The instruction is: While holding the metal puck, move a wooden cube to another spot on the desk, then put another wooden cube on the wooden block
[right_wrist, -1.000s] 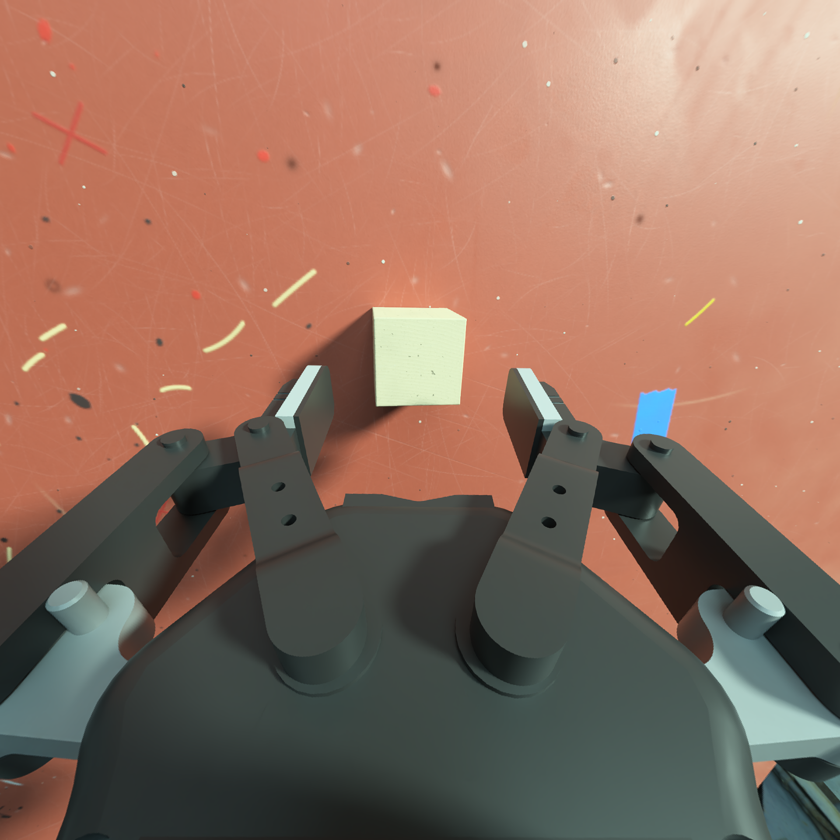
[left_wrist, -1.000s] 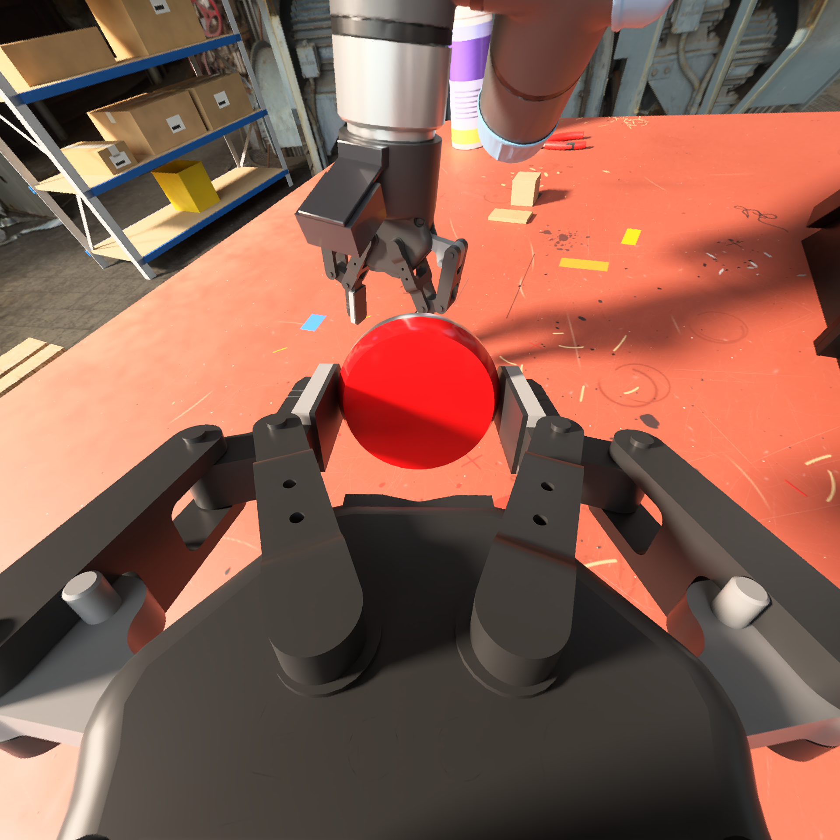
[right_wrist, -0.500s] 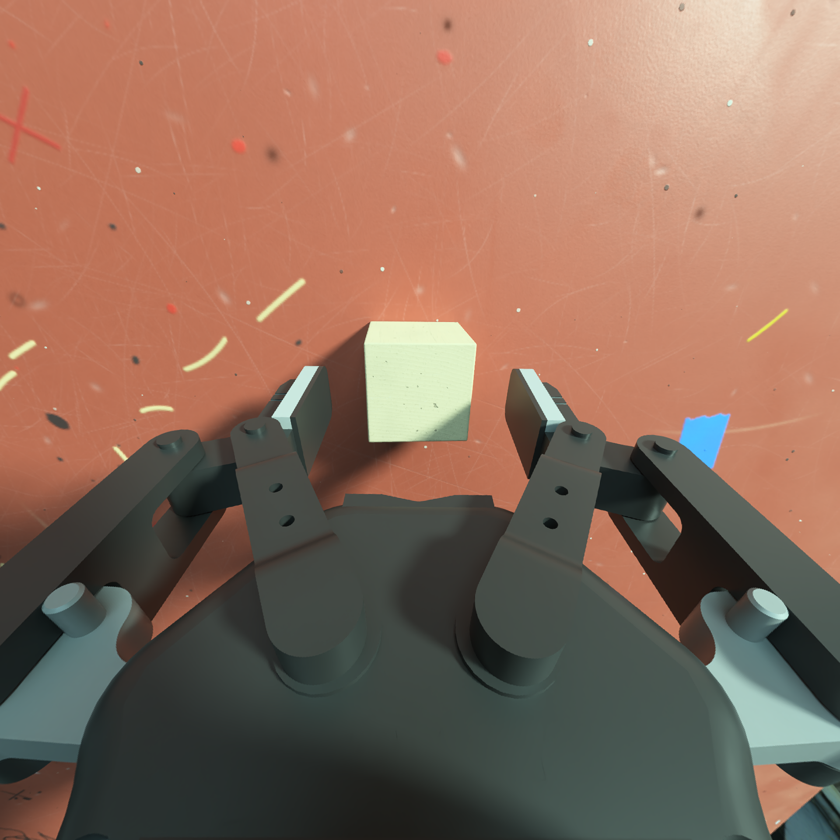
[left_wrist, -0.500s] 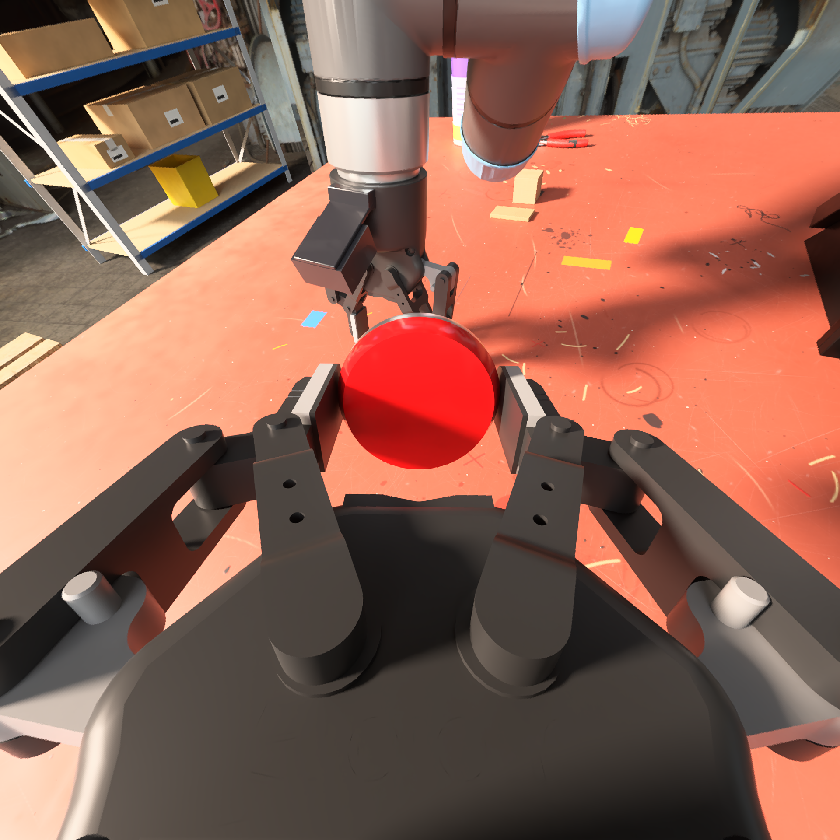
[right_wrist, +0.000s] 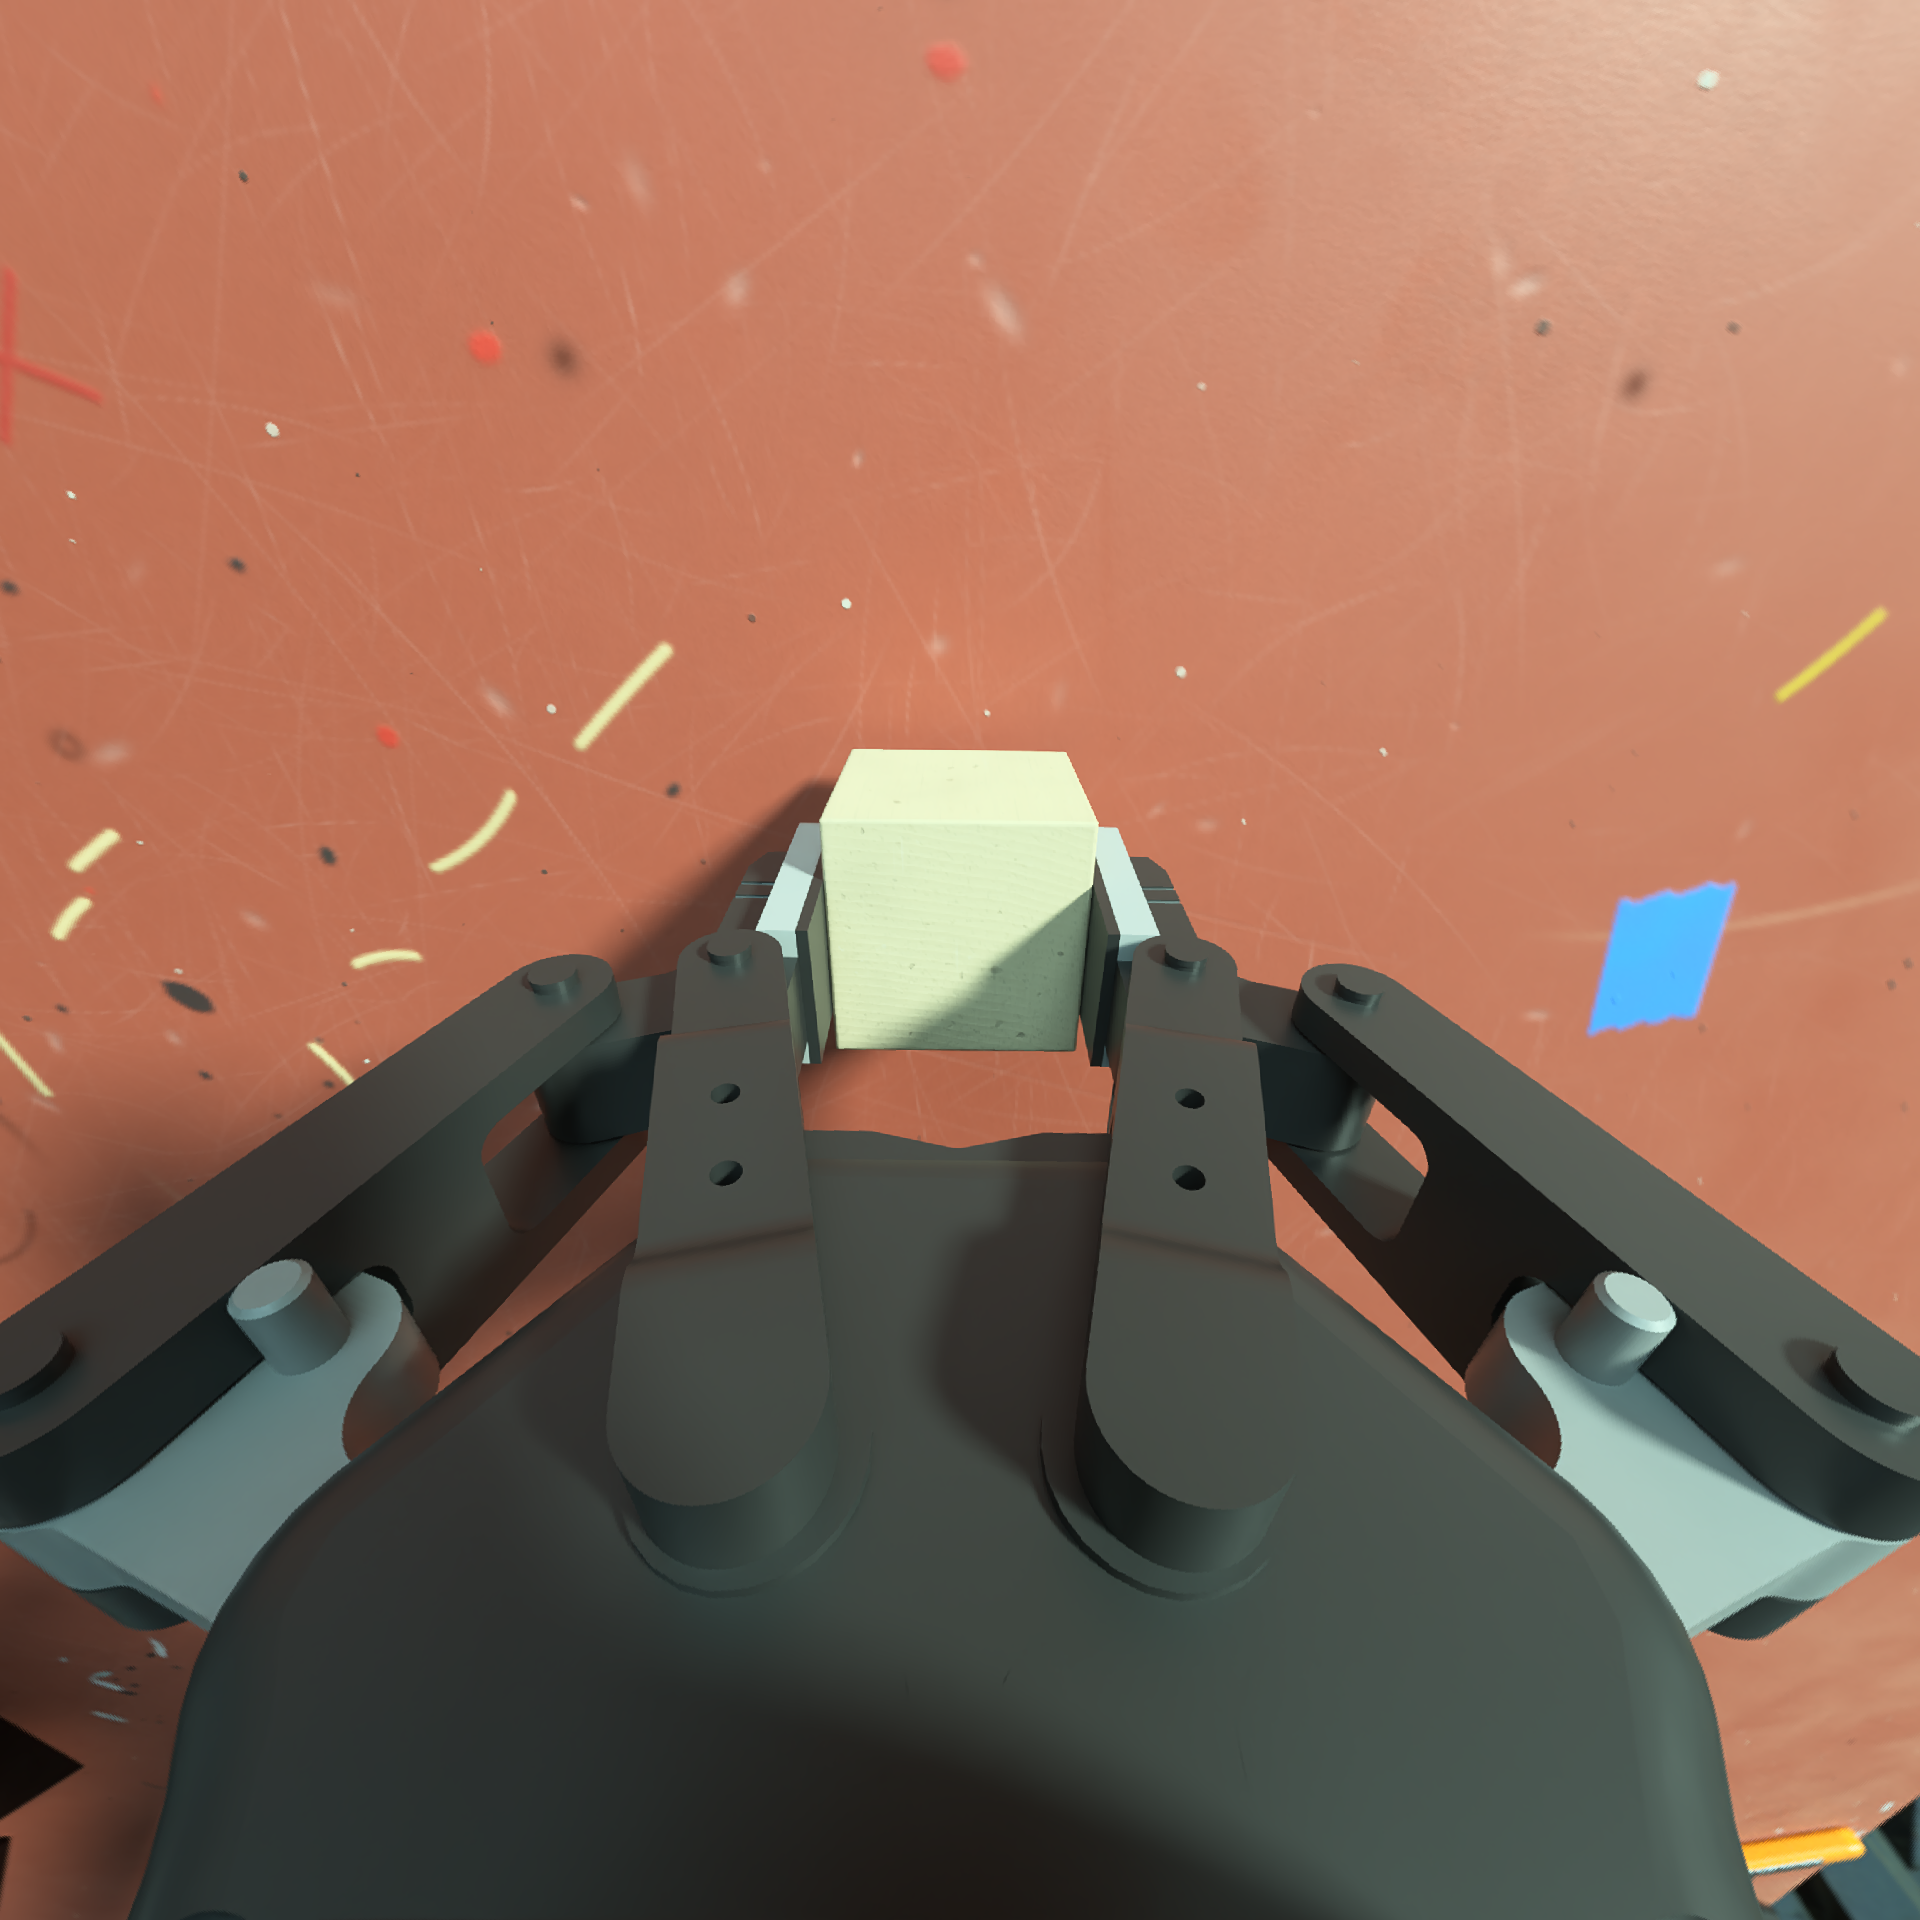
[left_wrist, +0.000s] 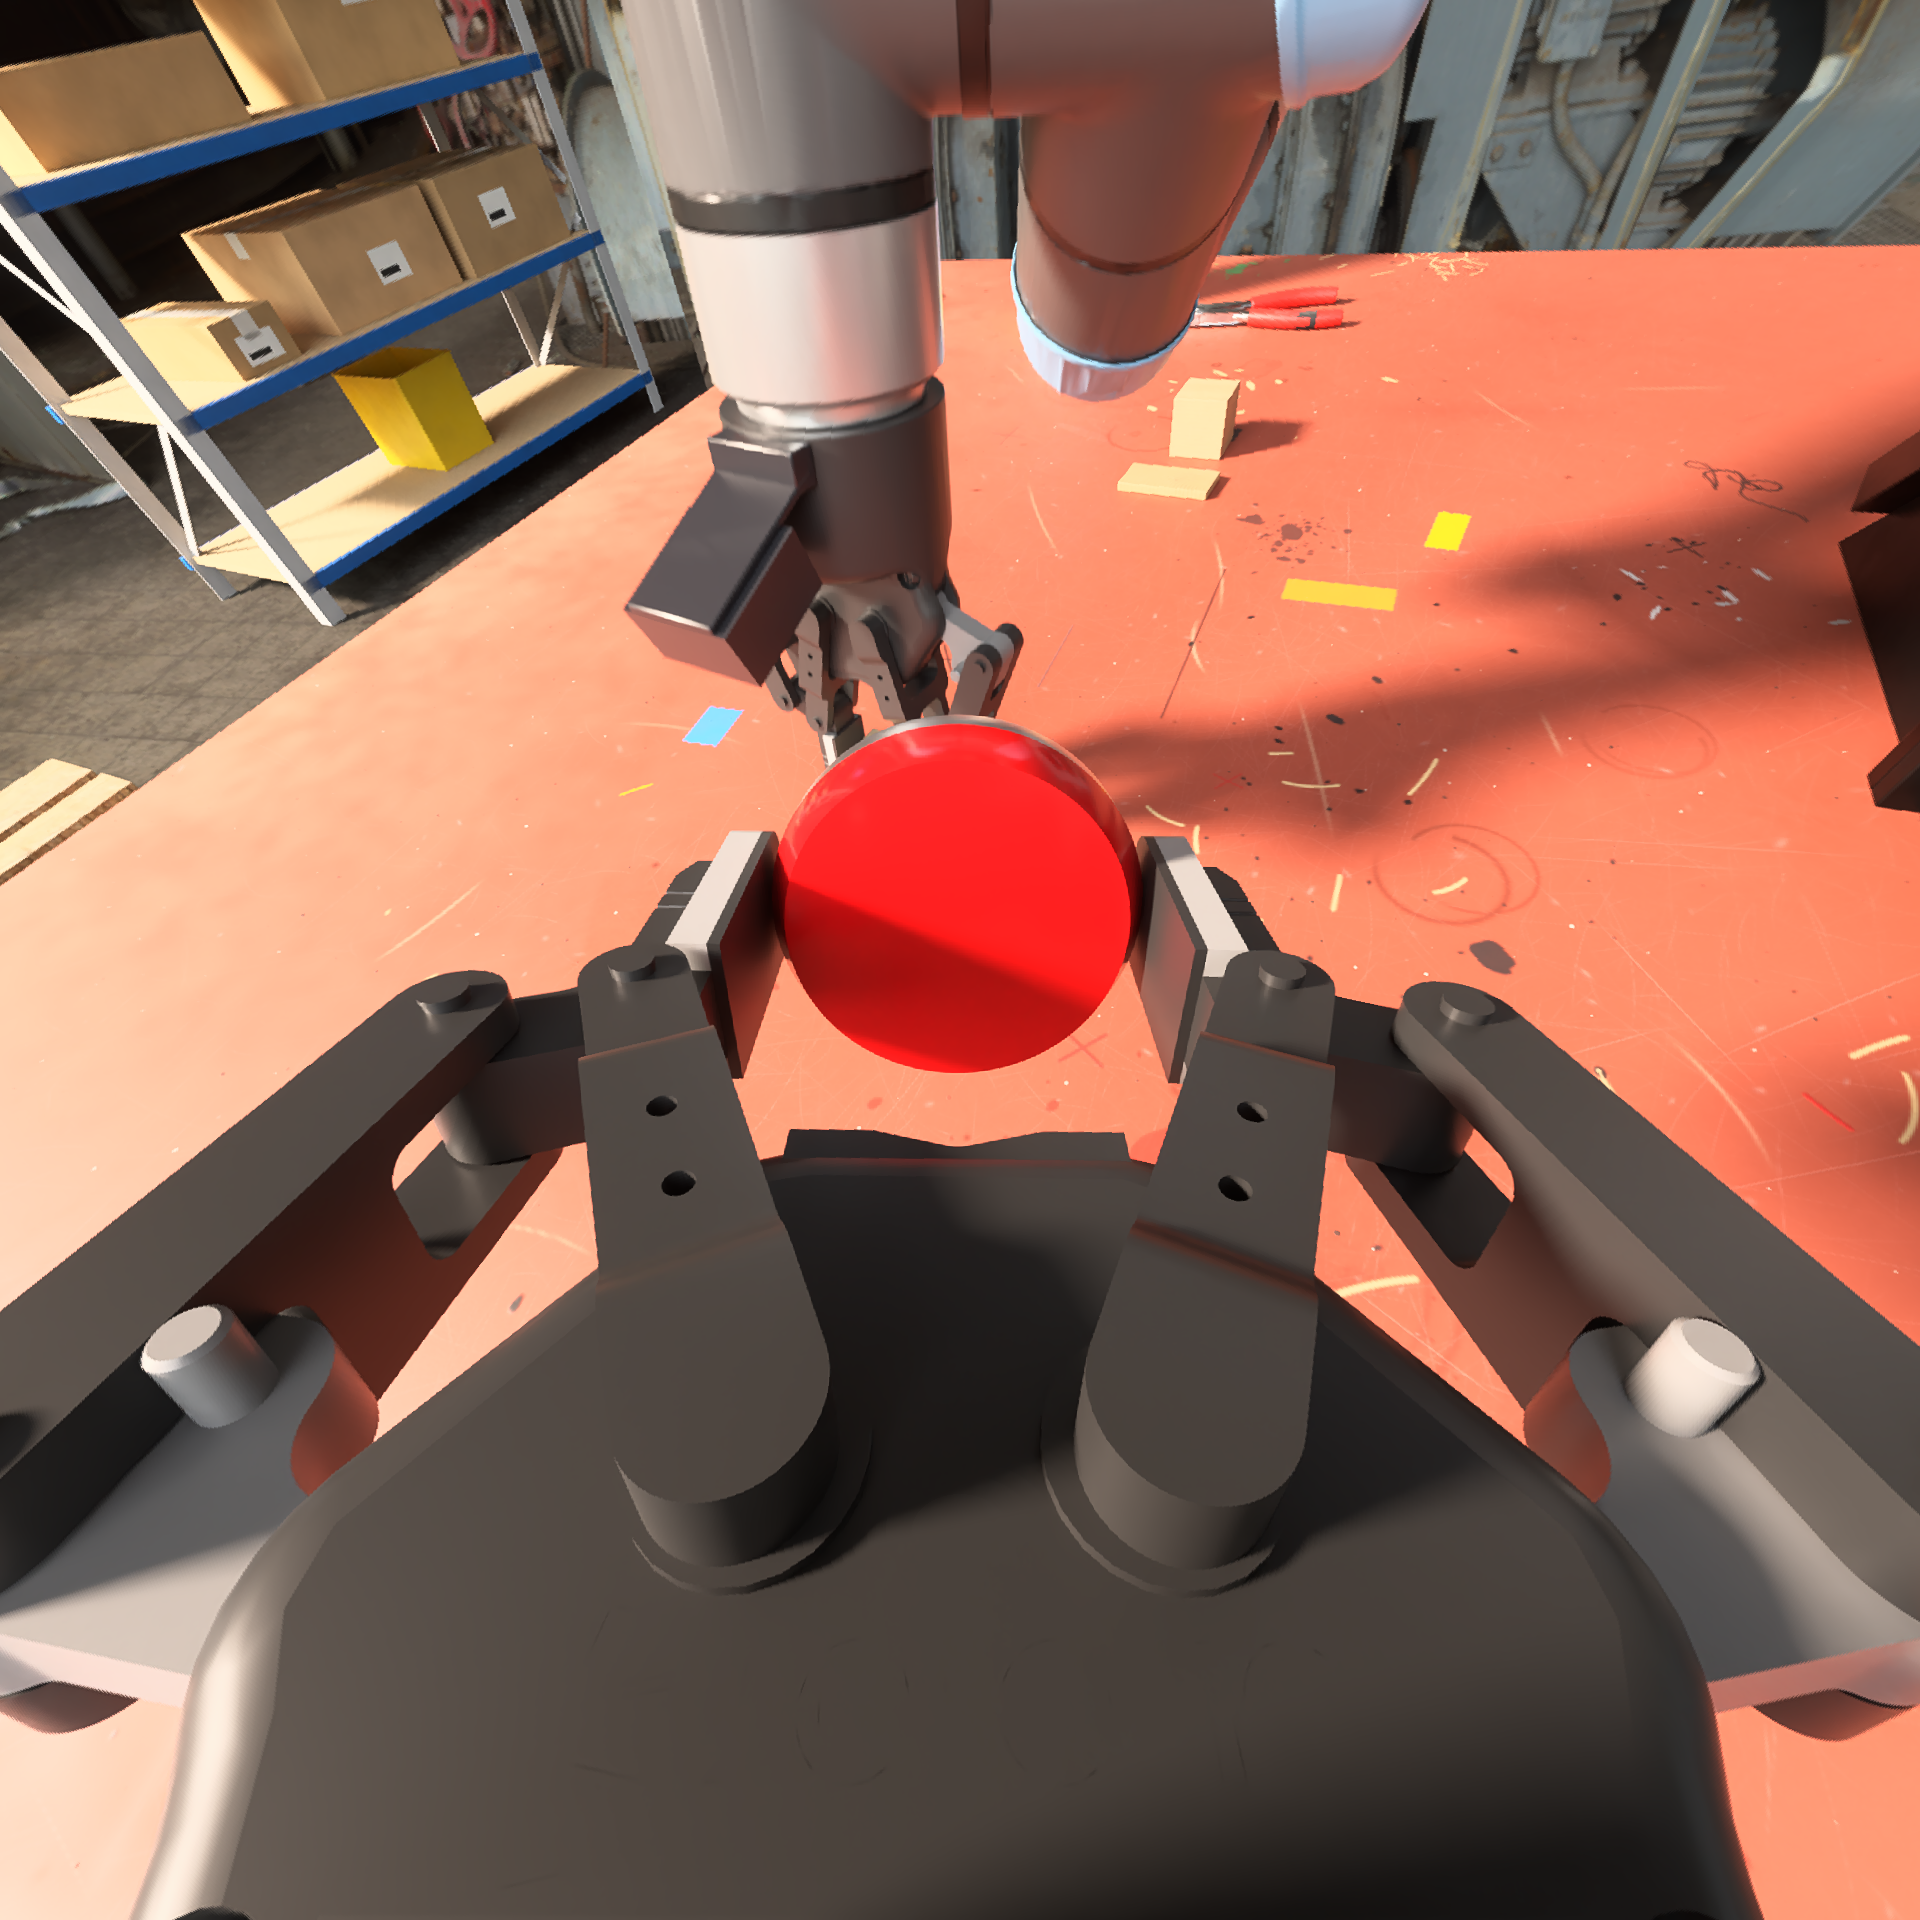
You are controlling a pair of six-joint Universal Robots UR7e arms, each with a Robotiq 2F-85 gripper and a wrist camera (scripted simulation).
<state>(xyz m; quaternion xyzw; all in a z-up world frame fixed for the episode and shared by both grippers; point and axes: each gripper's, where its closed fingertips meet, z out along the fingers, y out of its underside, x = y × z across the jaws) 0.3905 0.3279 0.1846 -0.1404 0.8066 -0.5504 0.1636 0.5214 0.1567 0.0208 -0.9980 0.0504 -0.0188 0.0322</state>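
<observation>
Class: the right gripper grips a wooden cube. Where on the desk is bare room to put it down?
Bare desk lies beyond the wooden cube, between the blue tape patch and pale streaks. It is clear of the far wooden block and second cube.

The metal puck (left_wrist: 956, 899), a glossy red disc with a thin silvery rim, is standing on edge with its flat face toward the camera, raised above the desk (left_wrist: 1558, 935). One pale wooden cube (right_wrist: 958, 914) is sitting square and upright. Far back, a second wooden cube (left_wrist: 1203, 418) is resting just beside the flat wooden block (left_wrist: 1168, 481).
</observation>
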